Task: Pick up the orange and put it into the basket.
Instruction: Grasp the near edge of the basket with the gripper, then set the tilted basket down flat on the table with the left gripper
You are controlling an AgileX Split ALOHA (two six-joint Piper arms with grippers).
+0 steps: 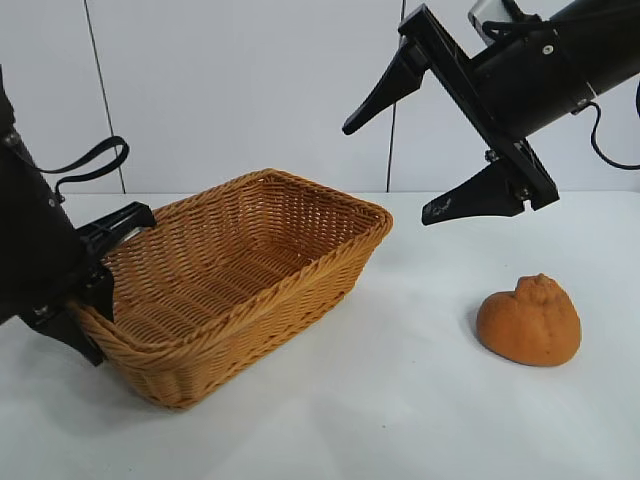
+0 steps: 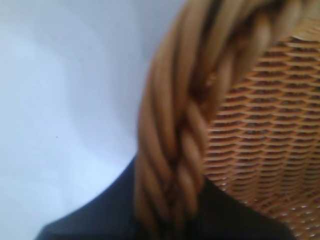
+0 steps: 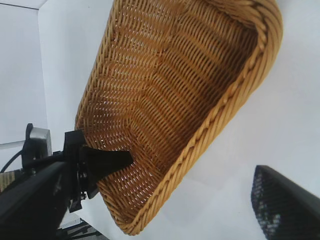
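The orange (image 1: 529, 320) object lay on the white desk (image 1: 400, 420) at the right, well apart from the basket (image 1: 300, 300), which stood at the left. The left gripper (image 1: 100, 285) was clenched on the basket's braided rim at its left end, one finger inside and one outside. The right gripper (image 1: 435, 165) hung released, wide open, above and between the basket and the orange object. If the left arm pulled, the basket could tilt or slide. The lumpy orange object could also roll away from a badly centred grasp.
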